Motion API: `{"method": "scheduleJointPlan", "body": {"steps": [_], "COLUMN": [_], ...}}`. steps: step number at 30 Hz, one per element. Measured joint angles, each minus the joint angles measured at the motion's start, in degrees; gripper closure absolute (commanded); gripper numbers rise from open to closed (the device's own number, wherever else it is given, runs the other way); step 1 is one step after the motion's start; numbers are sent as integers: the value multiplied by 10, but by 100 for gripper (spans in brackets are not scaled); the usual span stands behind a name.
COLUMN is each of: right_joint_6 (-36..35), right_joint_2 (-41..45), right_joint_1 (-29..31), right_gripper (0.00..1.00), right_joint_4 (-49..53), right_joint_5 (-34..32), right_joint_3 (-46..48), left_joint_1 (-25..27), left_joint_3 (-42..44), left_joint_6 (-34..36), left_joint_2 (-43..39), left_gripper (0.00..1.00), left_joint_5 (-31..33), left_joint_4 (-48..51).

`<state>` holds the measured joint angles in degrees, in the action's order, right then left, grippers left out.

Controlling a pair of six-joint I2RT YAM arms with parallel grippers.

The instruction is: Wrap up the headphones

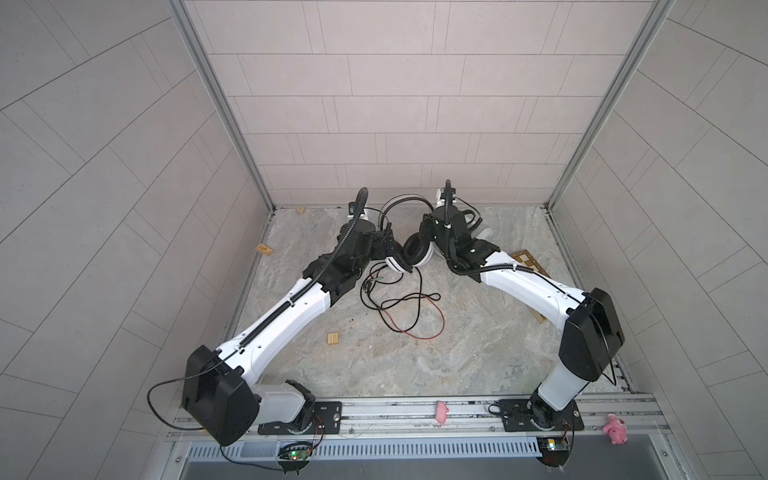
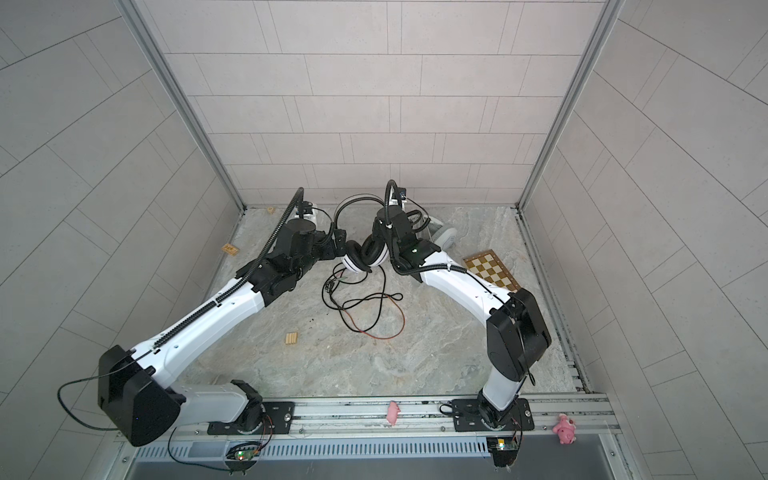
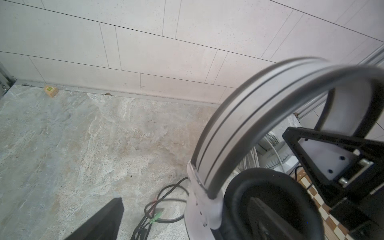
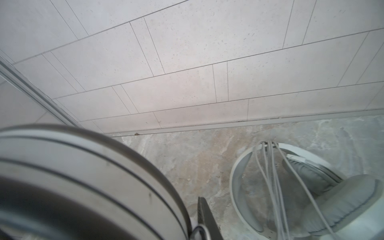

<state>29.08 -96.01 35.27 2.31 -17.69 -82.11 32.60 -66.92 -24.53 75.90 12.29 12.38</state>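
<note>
One-sided hold: the right gripper (image 1: 432, 245) pinches the striped headset (image 1: 411, 255); the left gripper (image 1: 386, 249) gapes empty just beside it.
The cable (image 1: 415, 307) lies unwound below both grippers; gripped so, the headset may twist or slip.

Marbled surface (image 1: 415, 365): cable (image 1: 419, 299) looped at its middle, chessboard (image 2: 490, 270) by the right edge, grey headset (image 2: 444, 239) near the back edge, block (image 1: 300, 210) in the back-left corner.

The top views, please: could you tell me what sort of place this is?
Probably a purpose-built robot test cell, not a home: tile-patterned wall panels in aluminium framing enclose a marbled tabletop, with a metal rail along its front carrying the left arm and right arm.
</note>
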Motion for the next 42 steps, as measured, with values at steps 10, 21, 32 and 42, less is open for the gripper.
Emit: {"method": "scheduleJointPlan", "body": {"steps": [10,21,32,42], "right_joint_6": [-114,-228,-278,-280], "right_joint_2": [0,0,0,0], "right_joint_1": [-2,-2,14,17], "right_gripper": [92,92,91,75], "right_joint_4": [134,264,312,292], "right_joint_5": [4,54,106,132], "right_joint_3": [-84,-122,-123,-117], "left_joint_1": [0,-4,-5,-1], "left_joint_3": [-49,-177,-193,-199], "left_joint_6": [65,178,207,225], "left_joint_2": [21,113,129,139], "left_gripper": [4,17,41,94], "left_joint_5": [-49,-126,-108,-96], "left_joint_4": [19,132,184,217]}}
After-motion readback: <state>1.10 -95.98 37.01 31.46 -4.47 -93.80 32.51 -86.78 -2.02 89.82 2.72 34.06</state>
